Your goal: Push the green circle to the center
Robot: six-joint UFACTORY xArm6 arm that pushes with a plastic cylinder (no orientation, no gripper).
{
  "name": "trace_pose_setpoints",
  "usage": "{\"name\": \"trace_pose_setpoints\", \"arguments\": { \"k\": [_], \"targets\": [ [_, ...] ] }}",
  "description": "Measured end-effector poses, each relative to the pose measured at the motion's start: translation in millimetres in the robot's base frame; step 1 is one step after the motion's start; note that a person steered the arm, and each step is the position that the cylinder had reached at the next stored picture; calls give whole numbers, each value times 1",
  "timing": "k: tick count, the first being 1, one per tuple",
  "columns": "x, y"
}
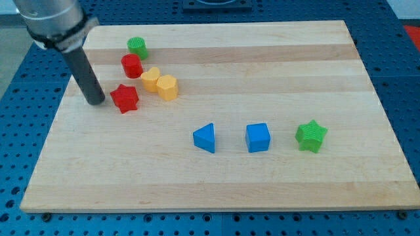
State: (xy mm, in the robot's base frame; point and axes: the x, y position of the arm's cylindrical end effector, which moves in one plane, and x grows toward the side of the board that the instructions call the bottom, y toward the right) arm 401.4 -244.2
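My tip (96, 101) seemingly rests on the board, rod upright.

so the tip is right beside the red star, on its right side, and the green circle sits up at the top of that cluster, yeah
Not quite. The camera view shows my tip on the view's left of the red star, not its right. The rest holds: the tip is right beside the star, and the green circle sits at the top of that cluster, just above the red cylinder.

The arm's upper part (49, 23) is being cut off by the view's top edge, above the wooden board (262, 190). The board's lower edge is visible near the view's bottom. The two yellow blocks (159, 82), touching, are a heart and a hexagon.
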Motion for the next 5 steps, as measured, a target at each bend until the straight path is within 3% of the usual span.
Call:
{"name": "trace_pose_setpoints", "arguments": {
  "k": [3,5],
  "targets": [
    [-143,-13],
    [-136,33]
  ]
}}
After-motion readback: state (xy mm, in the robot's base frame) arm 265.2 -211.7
